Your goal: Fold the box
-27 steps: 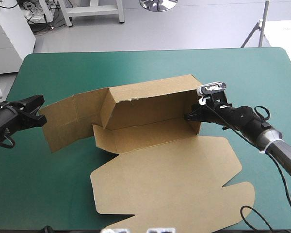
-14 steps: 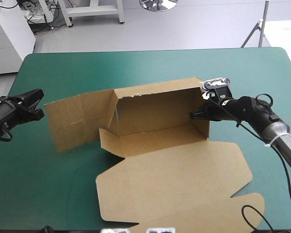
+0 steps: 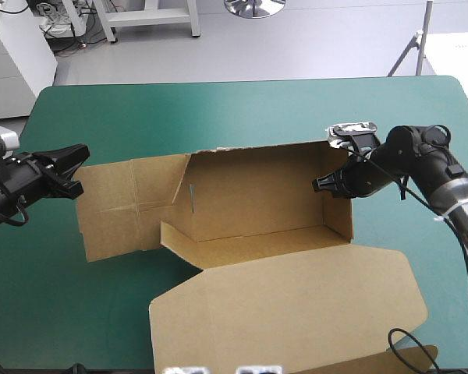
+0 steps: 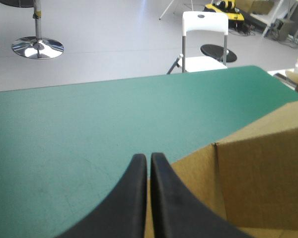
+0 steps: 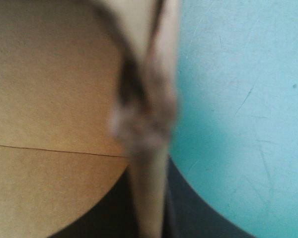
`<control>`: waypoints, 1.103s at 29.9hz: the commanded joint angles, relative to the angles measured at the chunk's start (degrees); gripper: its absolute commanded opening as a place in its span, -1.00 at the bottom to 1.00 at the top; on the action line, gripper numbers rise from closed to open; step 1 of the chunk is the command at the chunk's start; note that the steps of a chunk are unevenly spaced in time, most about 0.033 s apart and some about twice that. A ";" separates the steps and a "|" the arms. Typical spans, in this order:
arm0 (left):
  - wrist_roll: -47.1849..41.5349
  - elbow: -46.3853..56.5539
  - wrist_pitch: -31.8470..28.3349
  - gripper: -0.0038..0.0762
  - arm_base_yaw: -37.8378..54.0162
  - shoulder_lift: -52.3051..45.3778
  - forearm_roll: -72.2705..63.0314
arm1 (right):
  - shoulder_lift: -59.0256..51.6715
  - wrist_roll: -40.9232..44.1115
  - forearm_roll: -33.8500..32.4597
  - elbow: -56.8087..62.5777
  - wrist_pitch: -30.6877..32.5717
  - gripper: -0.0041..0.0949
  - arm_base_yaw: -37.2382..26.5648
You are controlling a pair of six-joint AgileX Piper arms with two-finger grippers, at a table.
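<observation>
As the high view has it, the box (image 3: 257,195) sits mid-surface (image 3: 218,109), only partly up: back wall (image 3: 257,175) raised, lid (image 3: 296,304) flat toward the near edge, left flap (image 3: 129,206) spread out flat. The right tool (image 3: 321,185) is clenched on the top of the right end wall (image 3: 339,206); the left tool (image 3: 79,167) is above the left flap's outer edge.

Left wrist view: the left tool (image 4: 149,157) is all but closed w/ a thin brown sliver in the slit btwn its fingers, just the box (image 4: 258,168) seen beyond; it holds nothing. Teal-green surface (image 4: 89,124) lies ahead.

Right wrist view, blurry: the right tool (image 5: 148,163) pinches an edge of the box (image 5: 49,99) running up btwn its fingers, brown board one side, surface (image 5: 238,99) the other.
</observation>
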 commanded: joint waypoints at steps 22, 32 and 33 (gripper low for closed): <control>0.30 -1.65 -1.69 -0.88 -3.42 -0.75 -2.12 | 10.56 -2.15 6.12 -1.51 -21.22 -0.92 -0.07; -0.10 -1.65 -1.55 -0.88 -3.42 -0.75 -1.85 | 10.56 -4.81 7.90 -1.51 -22.52 -0.89 -0.07; -0.10 -1.65 -1.55 -0.88 -3.42 -0.75 -1.48 | 10.56 -5.11 7.90 -1.51 -22.52 -0.87 -0.07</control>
